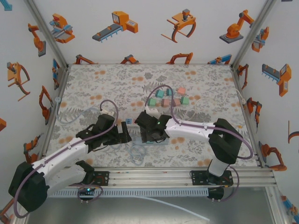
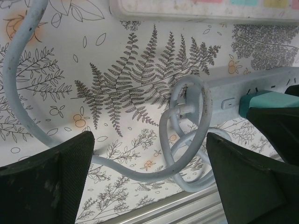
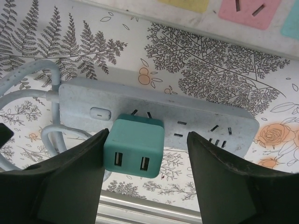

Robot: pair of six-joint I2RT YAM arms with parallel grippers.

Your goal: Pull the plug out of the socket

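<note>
A teal two-port plug (image 3: 134, 151) sits at the front face of the pale grey socket strip (image 3: 205, 119), and two of the strip's dark slots show beside it. My right gripper (image 3: 148, 140) is open around the plug. Its left finger (image 3: 74, 172) touches the plug's side and its right finger (image 3: 233, 182) stands well clear. My left gripper (image 2: 150, 140) is open over the strip's coiled pale cable (image 2: 187, 116), holding nothing. The strip (image 2: 261, 81) and the plug (image 2: 266, 100) lie to its right. From above, both grippers (image 1: 125, 135) (image 1: 154, 135) hang near the table's front middle.
The metal rail (image 3: 149, 210) at the table's near edge runs just below the strip. A white board (image 3: 243, 11) with coloured socket plates lies behind it, mostly hidden from above by the right gripper. Cable loops (image 1: 138, 153) lie between the two grippers.
</note>
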